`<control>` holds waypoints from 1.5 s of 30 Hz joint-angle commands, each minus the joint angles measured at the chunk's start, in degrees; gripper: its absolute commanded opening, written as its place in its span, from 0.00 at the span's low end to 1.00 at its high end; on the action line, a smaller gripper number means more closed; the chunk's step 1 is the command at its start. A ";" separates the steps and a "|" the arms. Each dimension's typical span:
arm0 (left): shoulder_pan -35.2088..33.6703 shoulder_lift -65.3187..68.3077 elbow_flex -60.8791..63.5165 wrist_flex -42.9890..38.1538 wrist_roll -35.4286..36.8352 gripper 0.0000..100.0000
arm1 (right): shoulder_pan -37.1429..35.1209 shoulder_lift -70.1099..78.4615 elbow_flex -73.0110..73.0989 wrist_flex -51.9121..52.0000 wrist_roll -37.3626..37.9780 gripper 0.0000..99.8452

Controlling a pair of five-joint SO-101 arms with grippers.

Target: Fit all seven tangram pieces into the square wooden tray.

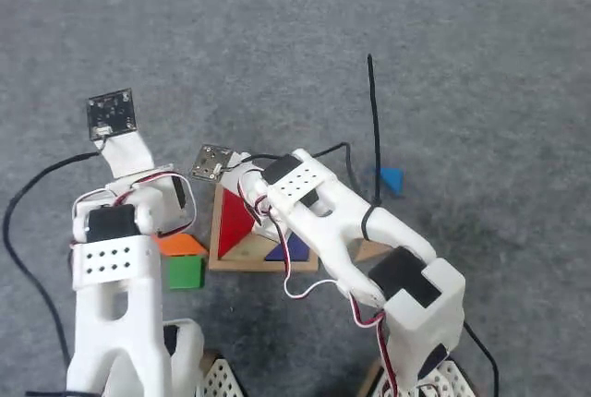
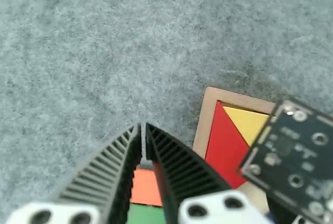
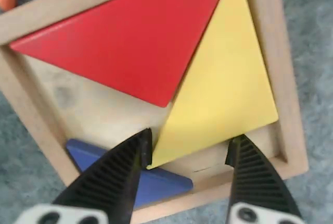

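Right wrist view: our square wooden tray (image 3: 283, 78) holds red triangle (image 3: 135, 41), yellow triangle (image 3: 229, 83), dark blue triangle (image 3: 161, 182), bare wood between. We see right gripper (image 3: 192, 140) spread, perhaps touching yellow; left gripper (image 2: 143, 130) pressed together near tray's edge.

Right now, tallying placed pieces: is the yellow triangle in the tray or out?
In. The yellow triangle lies flat inside the wooden tray, its edge against the red triangle.

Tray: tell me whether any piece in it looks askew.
The yellow triangle sits inside the tray, short of its corner: a strip of bare wood shows along one rim. Its tip by the right pincer meets the blue piece, perhaps overlapping it. The red triangle lies flush against the rim.
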 commanded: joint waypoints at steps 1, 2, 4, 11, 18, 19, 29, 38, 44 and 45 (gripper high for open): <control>-0.53 -2.11 -1.10 -1.23 -0.35 0.02 | 1.01 1.01 -3.16 -2.59 0.88 0.22; -0.53 -2.11 -1.10 -1.23 -0.35 0.02 | 1.01 1.36 -3.16 -2.77 0.88 0.19; -0.53 -2.11 -1.10 -1.23 -0.35 0.02 | 1.71 1.10 -3.60 -2.68 0.88 0.10; -0.44 -2.11 -1.10 -1.32 -0.35 0.02 | 6.37 -2.15 -4.75 -2.24 0.53 0.02; -0.44 -2.11 -1.19 -1.32 -0.44 0.02 | 6.64 -8.84 -4.57 -2.77 -5.45 0.01; -0.44 -2.11 -1.19 -1.32 -0.44 0.02 | 6.55 -9.63 -4.66 -3.12 -6.07 0.01; -0.44 -2.11 -1.19 -1.32 -0.44 0.02 | 6.20 -13.32 -4.75 -7.96 -7.12 0.01; -0.44 -2.20 -1.19 -1.32 -0.44 0.02 | 4.00 -12.79 -4.75 -14.55 -4.22 0.01; -0.53 -2.20 -1.19 -1.32 -0.35 0.02 | 3.12 -12.70 -4.75 -16.92 -1.67 0.01; -0.53 -2.20 -1.19 -1.32 -0.35 0.02 | 3.12 -12.70 -4.75 -16.92 -1.67 0.01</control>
